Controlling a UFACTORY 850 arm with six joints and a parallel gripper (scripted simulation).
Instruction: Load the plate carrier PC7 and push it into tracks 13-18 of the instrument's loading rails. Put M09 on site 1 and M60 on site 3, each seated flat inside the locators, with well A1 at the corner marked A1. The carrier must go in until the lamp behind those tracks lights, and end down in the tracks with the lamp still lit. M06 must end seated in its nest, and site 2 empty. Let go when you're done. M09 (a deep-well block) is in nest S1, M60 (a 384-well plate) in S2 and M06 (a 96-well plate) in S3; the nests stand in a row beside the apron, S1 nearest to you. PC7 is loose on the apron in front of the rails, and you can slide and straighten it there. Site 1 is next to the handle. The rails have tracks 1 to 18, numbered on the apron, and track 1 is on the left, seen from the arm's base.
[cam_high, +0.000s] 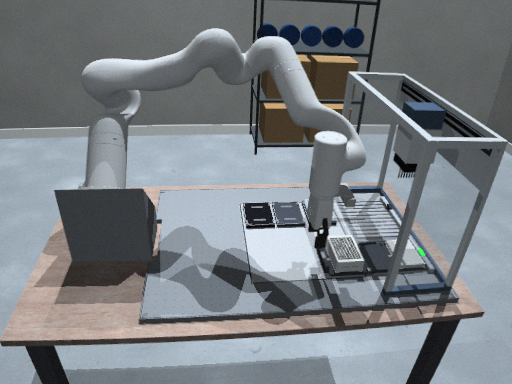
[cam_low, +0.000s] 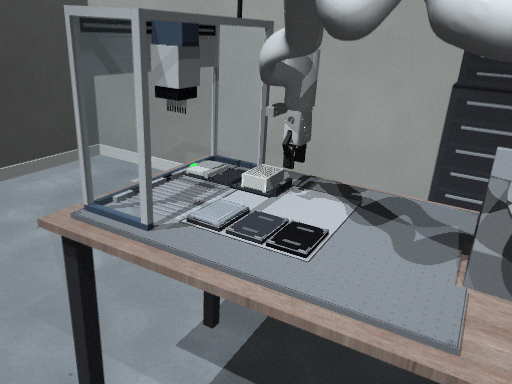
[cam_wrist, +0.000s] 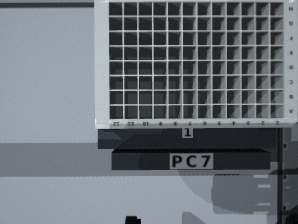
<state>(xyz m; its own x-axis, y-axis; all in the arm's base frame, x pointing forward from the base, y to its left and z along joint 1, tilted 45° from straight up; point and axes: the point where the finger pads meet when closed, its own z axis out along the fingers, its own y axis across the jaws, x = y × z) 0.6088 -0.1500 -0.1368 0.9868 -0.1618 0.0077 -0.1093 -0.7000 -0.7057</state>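
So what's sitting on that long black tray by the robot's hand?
On the tray: a tall white block full of wells at the near end, an empty middle spot, and a flat white plate at the far end. What lies beneath them is hidden.

Wooden table (cam_high: 30, 320) — grey perforated mat (cam_high: 200, 300) and grey box (cam_high: 105, 225) directly on top.

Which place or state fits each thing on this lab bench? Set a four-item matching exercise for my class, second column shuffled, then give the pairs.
Column one:
1. deep-well block
2. 96-well plate
3. lamp
4. gripper

Column two:
a. open, raised above the handle end of PC7
b. lit green
c. on site 1 of PC7
d. in the nest nearest the rails

Pairs: 1-c, 2-d, 3-b, 4-a
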